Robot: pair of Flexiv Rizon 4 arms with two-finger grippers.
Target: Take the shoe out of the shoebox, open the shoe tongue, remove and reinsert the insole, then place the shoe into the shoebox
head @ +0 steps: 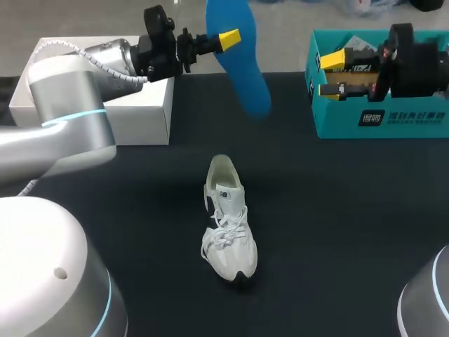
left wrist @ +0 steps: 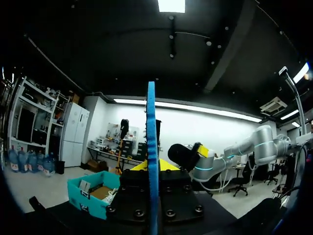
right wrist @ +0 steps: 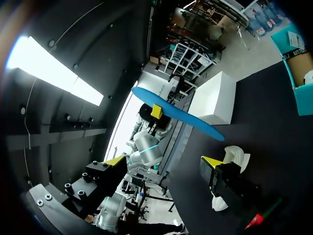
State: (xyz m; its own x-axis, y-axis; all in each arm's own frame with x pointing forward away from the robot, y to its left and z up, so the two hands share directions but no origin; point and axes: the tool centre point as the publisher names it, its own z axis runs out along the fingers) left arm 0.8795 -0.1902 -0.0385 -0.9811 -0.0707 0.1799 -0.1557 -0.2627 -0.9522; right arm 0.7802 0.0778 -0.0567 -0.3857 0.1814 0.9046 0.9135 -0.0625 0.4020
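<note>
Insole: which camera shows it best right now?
Head view: the insole shows its broad blue face, nearly whole. Left wrist view catches only its thin edge; right wrist view shows it whole but small and far off.

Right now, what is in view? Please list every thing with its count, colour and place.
shoe: 2, white, one in the middle of the table, upright, one in the shoebox
insole: 1, blue, held in the air beyond the shoe
shoebox: 1, teal, far right of the table, open
white box: 1, white, far left of the table
table: 1, black, under everything
left gripper: 1, yellow tips, shut on the insole
right gripper: 1, yellow tips, open, by the shoebox
</note>
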